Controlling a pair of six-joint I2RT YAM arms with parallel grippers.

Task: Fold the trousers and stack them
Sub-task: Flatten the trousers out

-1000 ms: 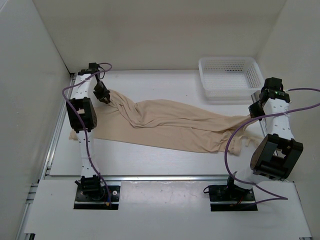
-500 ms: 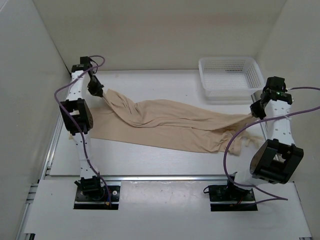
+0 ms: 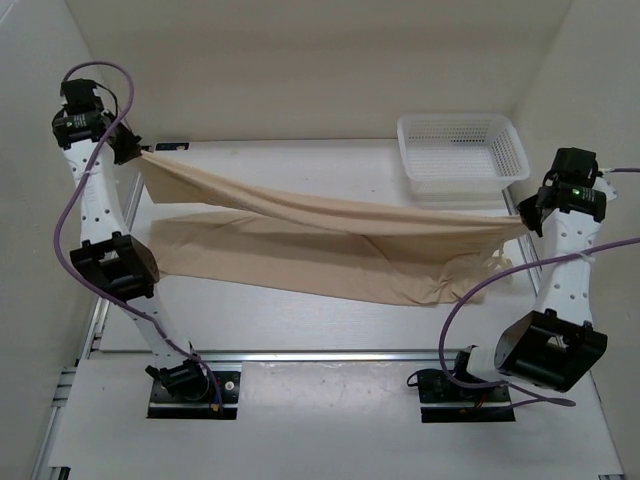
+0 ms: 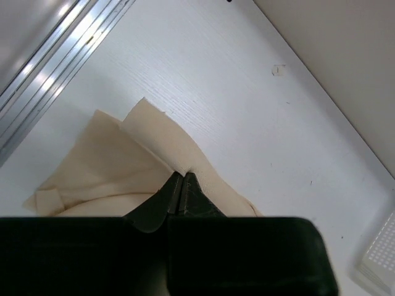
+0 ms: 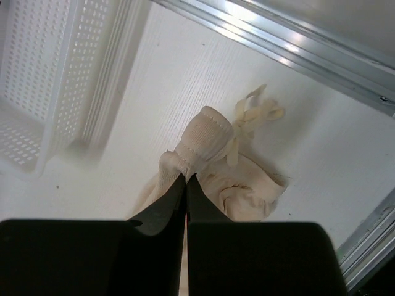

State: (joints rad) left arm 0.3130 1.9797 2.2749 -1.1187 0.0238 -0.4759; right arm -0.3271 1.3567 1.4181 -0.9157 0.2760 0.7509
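The beige-tan trousers (image 3: 330, 240) hang stretched across the table between both arms, the upper edge taut and the lower part draping onto the tabletop. High at the far left, my left gripper (image 3: 135, 150) is shut on a leg end (image 4: 179, 154). My right gripper (image 3: 522, 222) is shut on the waistband (image 5: 203, 139) at the right, its drawstring (image 5: 253, 114) dangling below. In both wrist views the jaws are pressed together on the cloth.
A white mesh basket (image 3: 460, 155) stands at the back right, its wall (image 5: 74, 80) close to the right gripper. White walls enclose the table on three sides. Aluminium rails (image 4: 55, 68) run along the left and right table edges.
My left gripper closed on the leg end and lifted it up and to the far left. The right gripper rose slightly. The trousers went from lying flat to hanging taut.
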